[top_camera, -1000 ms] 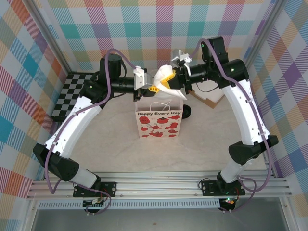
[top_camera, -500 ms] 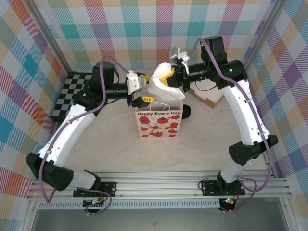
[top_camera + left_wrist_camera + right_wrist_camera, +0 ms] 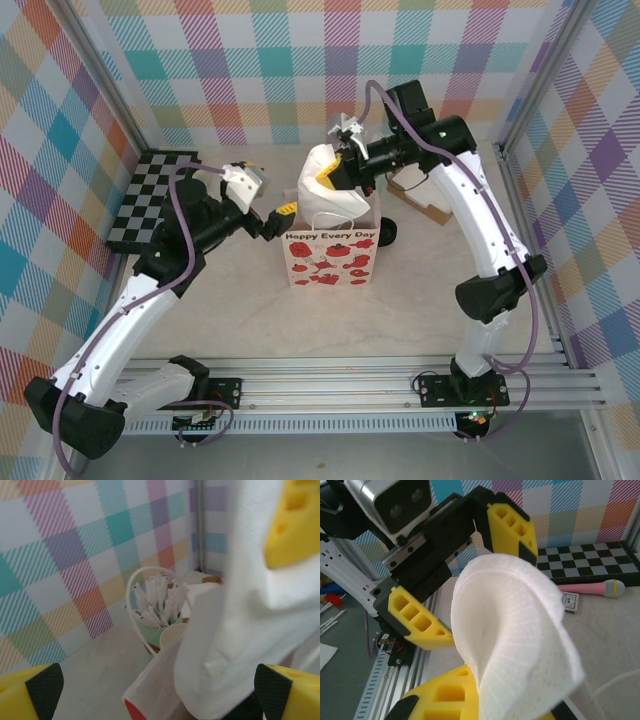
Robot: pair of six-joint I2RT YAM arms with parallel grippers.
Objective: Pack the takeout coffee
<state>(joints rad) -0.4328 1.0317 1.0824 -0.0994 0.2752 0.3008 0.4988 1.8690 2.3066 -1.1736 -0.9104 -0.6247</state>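
Note:
The red-and-white paper bag (image 3: 330, 257) stands upright mid-table with its mouth up. My right gripper (image 3: 336, 172) (image 3: 505, 705) is shut on a folded white napkin (image 3: 328, 190) (image 3: 520, 640), which hangs over the bag's mouth. My left gripper (image 3: 272, 214) (image 3: 160, 700) stands open beside the bag's upper left edge, with the bag's rim (image 3: 155, 690) and the napkin (image 3: 240, 630) ahead of its fingers but not touching them. A small round black top (image 3: 388, 232) peeks out behind the bag's right side. I cannot tell whether it is the takeout coffee's lid.
A green cup of white cutlery (image 3: 157, 612) and a cream paper cup (image 3: 172, 630) stand behind the bag. A cardboard tray (image 3: 425, 200) sits at the back right, a checkered board (image 3: 150, 195) at the back left. A pink microphone (image 3: 592, 587) lies by the board.
My left arm has pulled back left and down, away from the napkin, to the bag's left edge. My right gripper has carried the napkin a little left, over the bag's mouth.

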